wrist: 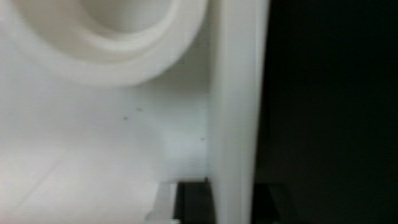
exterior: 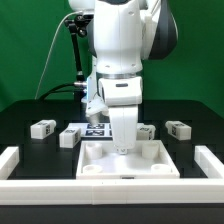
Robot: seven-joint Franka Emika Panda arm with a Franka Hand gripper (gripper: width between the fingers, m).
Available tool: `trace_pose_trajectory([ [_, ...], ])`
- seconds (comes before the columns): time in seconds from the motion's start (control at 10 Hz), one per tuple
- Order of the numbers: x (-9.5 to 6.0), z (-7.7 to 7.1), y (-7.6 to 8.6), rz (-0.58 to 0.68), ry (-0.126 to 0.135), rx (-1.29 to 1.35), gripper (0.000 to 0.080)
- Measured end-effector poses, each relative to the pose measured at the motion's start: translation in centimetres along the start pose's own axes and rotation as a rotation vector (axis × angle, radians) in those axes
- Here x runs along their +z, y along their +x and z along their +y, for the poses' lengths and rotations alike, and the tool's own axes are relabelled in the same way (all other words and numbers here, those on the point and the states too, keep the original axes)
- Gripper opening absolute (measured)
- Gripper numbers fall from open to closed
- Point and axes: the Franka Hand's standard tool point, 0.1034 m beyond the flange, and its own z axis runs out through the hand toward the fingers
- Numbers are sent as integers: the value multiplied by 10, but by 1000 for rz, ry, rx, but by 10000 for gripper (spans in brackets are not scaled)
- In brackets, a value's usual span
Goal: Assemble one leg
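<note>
The large white square panel (exterior: 130,160) lies flat at the table's middle front. My gripper (exterior: 122,147) reaches straight down onto it. In the wrist view, the panel's thin upright rim (wrist: 231,110) runs between my two dark fingers (wrist: 192,205), which press on it from both sides; my gripper (wrist: 231,205) is shut on that rim. A round socket (wrist: 107,30) in the panel shows beside it. Small white legs with marker tags lie behind the panel: two at the exterior view's left (exterior: 42,128) (exterior: 70,137) and two at its right (exterior: 146,130) (exterior: 177,128). None is held.
The marker board (exterior: 96,130) lies behind the panel, partly hidden by my arm. White rails border the work area at the exterior view's left (exterior: 10,160), right (exterior: 211,160) and front (exterior: 110,190). A green backdrop stands behind.
</note>
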Motion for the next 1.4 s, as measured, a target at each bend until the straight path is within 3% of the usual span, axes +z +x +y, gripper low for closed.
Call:
trace_pose_trajectory([
  [0.3,0,0,7,2,0,4,57],
  [0.9,3,0,64,30,1,-17,57],
  [1.2,3,12,65,34,-9,2,57],
  [1.3,4,16,64,34,0,4,57],
  [1.4,4,16,64,30,30,3,57],
])
